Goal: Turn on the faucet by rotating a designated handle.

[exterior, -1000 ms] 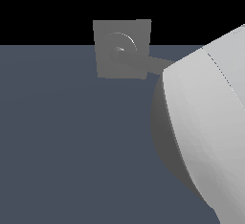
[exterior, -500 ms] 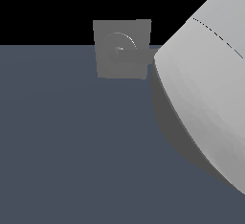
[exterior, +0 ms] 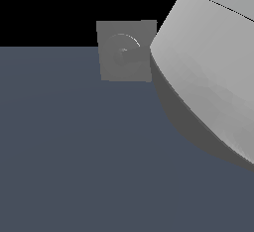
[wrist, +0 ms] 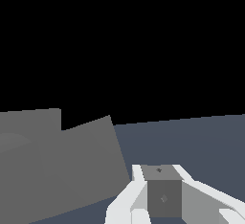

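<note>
1. The gripper (wrist: 163, 196) showed only in the wrist view, low in the picture; whether it was released or clenched could not be told.
2. Grey faucet (wrist: 57, 165) surfaces lay just beside it.
3. In the exterior view, the faucet (exterior: 126, 51) stood at 12 o'clock, the white robot arm (exterior: 213, 62) covering its 3 o'clock edge.

Flat, dim, even render; sharp edges, no glare.

The exterior view looks down across the floor (exterior: 74, 151) at the faucet (exterior: 126, 50), crowded by the arm (exterior: 213, 67). The wrist view sits close behind the gripper (wrist: 162, 196), the faucet (wrist: 52, 165) just beside its jaws; both views share it.
</note>
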